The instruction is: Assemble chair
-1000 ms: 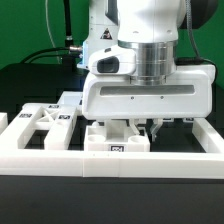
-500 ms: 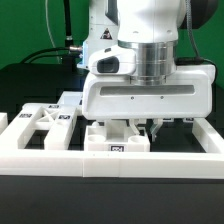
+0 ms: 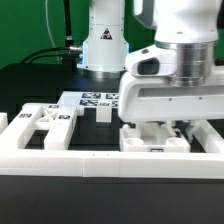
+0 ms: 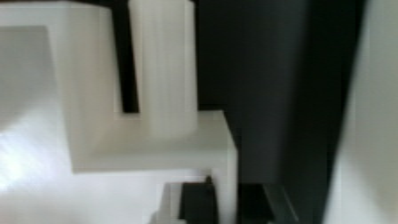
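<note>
My gripper (image 3: 165, 128) is low over the table at the exterior view's right, its fingers down on a white blocky chair part (image 3: 150, 142) with a marker tag on its front. The fingers look shut on a thin wall of this part. In the wrist view the part (image 4: 125, 130) is blurred, with an upright post (image 4: 164, 60), and my gripper (image 4: 228, 200) shows as two dark fingers close together. A second white chair part with a crossed frame (image 3: 40, 122) lies at the exterior view's left.
A white raised rail (image 3: 90, 165) runs along the front and its side wall (image 3: 214, 135) stands close on the right. The marker board (image 3: 95, 100) lies behind. The arm's base (image 3: 105, 45) stands at the back.
My gripper has moved to the exterior view's right, and the white blocky part has moved with it, from the middle toward the right wall.
</note>
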Controlling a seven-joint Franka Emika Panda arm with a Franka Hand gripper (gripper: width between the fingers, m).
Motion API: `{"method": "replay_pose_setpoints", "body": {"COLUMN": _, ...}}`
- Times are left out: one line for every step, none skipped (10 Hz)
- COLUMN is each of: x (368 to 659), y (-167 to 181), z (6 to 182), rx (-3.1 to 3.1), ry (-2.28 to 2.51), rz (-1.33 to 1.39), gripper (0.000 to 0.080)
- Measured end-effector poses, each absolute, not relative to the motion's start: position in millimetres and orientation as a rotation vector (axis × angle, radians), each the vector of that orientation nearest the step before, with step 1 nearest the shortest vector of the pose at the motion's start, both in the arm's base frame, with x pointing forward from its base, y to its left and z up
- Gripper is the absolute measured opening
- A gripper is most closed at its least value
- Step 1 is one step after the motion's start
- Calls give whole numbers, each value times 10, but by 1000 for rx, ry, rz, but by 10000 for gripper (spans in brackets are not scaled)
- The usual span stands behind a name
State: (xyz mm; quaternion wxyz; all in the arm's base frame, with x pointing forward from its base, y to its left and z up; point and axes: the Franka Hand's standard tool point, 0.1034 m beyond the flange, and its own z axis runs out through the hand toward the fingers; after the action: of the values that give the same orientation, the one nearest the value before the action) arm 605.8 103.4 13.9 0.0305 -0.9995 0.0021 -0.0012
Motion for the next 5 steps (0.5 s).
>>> {"method": "replay_pose_setpoints", "body": {"x": 6103, "y": 1097, "z": 145, "rx": -3075, "ry": 5, "rz": -14, "gripper": 32}}
{"method": "replay_pose_setpoints", "body": {"x": 6134, "y": 1149, "z": 144, "rx": -3074, "ry": -6, "rz": -21, "gripper": 32}}
{"method": "replay_pose_setpoints", "body": {"x": 6159, "y": 1191, "z": 144, "rx": -3073, "ry": -15, "rz": -28, "gripper": 32}}
{"method": "replay_pose_setpoints", "body": {"x": 6160, "y": 1192, "z": 144, "rx": -3074, "ry": -15, "rz": -28, "gripper": 32}}
{"method": "replay_pose_setpoints", "body": {"x": 6161, "y": 1193, "z": 145, "rx": -3074, "ry": -14, "rz": -27, "gripper": 32}}
